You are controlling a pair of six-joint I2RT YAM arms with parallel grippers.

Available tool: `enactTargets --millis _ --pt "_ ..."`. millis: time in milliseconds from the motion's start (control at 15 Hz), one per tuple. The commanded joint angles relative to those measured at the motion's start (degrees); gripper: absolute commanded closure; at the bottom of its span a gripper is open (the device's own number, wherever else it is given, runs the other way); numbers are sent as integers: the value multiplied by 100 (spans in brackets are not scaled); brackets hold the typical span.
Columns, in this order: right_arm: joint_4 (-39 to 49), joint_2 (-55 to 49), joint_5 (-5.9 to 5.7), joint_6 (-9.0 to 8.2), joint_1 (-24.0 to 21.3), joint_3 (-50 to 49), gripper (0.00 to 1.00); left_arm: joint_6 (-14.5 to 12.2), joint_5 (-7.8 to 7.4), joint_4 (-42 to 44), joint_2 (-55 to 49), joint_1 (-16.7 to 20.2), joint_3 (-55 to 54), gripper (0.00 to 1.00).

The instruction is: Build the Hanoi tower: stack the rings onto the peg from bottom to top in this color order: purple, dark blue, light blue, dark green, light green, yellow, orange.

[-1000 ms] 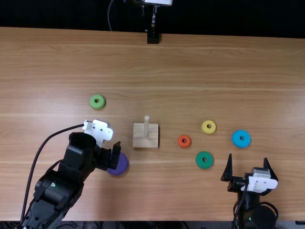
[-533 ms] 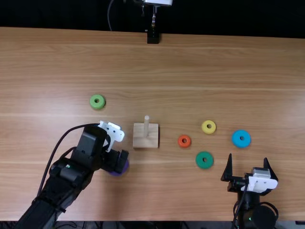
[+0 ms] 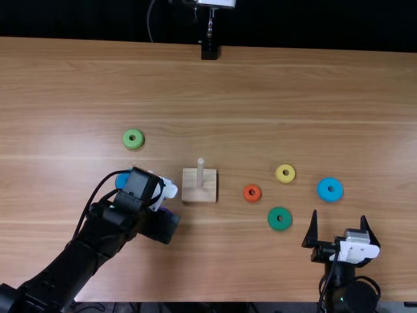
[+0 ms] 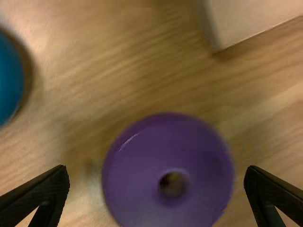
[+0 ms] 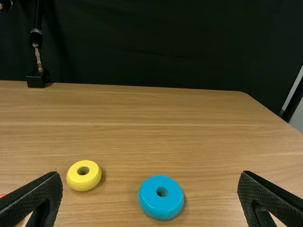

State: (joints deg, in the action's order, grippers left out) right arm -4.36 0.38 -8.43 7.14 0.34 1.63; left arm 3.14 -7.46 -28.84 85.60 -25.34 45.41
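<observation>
My left gripper (image 3: 159,225) hangs over the purple ring (image 3: 167,210), left of the wooden peg base (image 3: 189,193). In the left wrist view, the purple ring (image 4: 137,175) lies flat between the parted fingers of the left gripper (image 4: 156,171). A darker blue ring (image 3: 122,180) is partly hidden beneath the left arm. The right gripper (image 3: 339,218) is open at the lower right, and open too in its wrist view (image 5: 150,176). Right of the bare peg (image 3: 201,171) lie orange (image 3: 252,193), yellow (image 3: 285,173), dark green (image 3: 279,218) and light blue (image 3: 330,190) rings. The light green ring (image 3: 133,139) is upper left.
The peg base's corner (image 4: 251,21) is close to the purple ring, and the darker blue ring (image 4: 8,78) is on its other side. A black stand (image 3: 209,51) is at the table's far edge.
The left gripper has moved right and over the purple ring, and its arm has swung, uncovering part of the darker blue ring. The right arm has kept still.
</observation>
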Motion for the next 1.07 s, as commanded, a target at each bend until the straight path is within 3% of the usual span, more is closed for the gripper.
enactTargets --millis 0,400,533,667,1000 --pt "-87 -38 -33 -60 -43 -57 0 -71 -97 -37 132 -138 188 0" --pt "-87 -38 -33 -60 -43 -57 0 -71 -13 -69 282 -419 179 0" --pt "-87 -38 -33 -60 -43 -57 0 -82 314 -80 317 -454 179 0" --pt "-87 -38 -33 -60 -43 -57 0 -82 483 -80 325 -489 179 0" --pt "-87 -38 -33 -60 -43 -57 0 -82 504 -196 325 -533 153 0"
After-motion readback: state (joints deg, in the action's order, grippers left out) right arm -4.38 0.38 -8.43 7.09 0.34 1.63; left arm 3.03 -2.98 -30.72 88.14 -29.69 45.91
